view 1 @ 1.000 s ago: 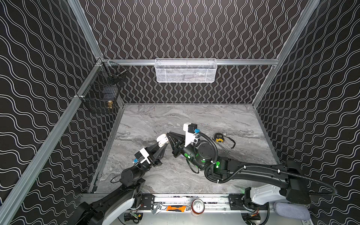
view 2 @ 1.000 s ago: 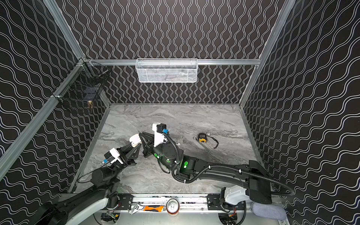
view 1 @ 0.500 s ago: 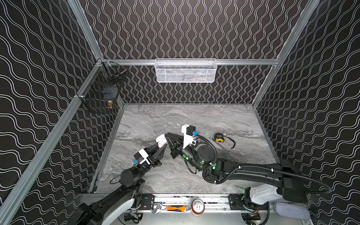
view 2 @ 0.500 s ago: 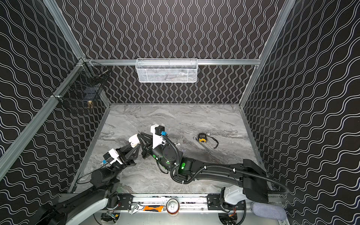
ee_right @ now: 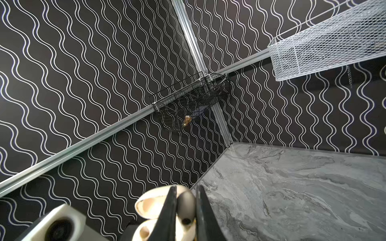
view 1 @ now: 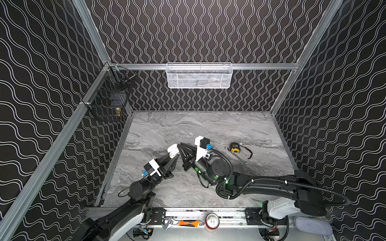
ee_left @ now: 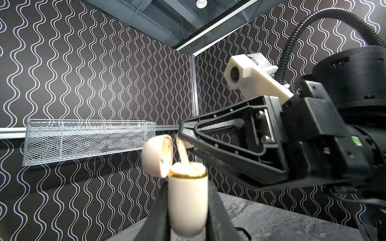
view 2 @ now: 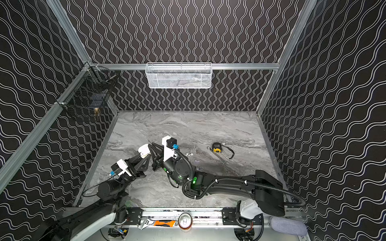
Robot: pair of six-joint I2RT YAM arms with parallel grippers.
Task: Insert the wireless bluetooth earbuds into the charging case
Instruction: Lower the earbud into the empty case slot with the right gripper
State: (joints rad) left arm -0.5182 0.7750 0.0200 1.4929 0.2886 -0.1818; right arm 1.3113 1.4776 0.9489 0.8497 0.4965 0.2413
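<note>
Left wrist view: we see our left gripper [ee_left: 188, 185] clamped on the cream pebble-shaped plastic charging case [ee_left: 188, 208], which stands open. Our right gripper [ee_left: 186, 140] pinches a cream stemmed plastic earbud [ee_left: 183, 153] between its fingers, stem tip at the case's open top

A boxed-in robotics lab cell

Black wave-patterned wall panels [view 1: 198, 31] in aluminium framing [view 1: 261, 66] enclose a grey marble-look worktop [view 1: 188, 129]. A white mesh basket [view 1: 198, 76] and a black wire basket [view 1: 108, 100] hang from the rails. Two robot arms [view 1: 271, 185] mount on a front rail [view 1: 229, 210] where a wrench [view 1: 169, 221] and a drink can [view 1: 212, 220] lie.
</note>
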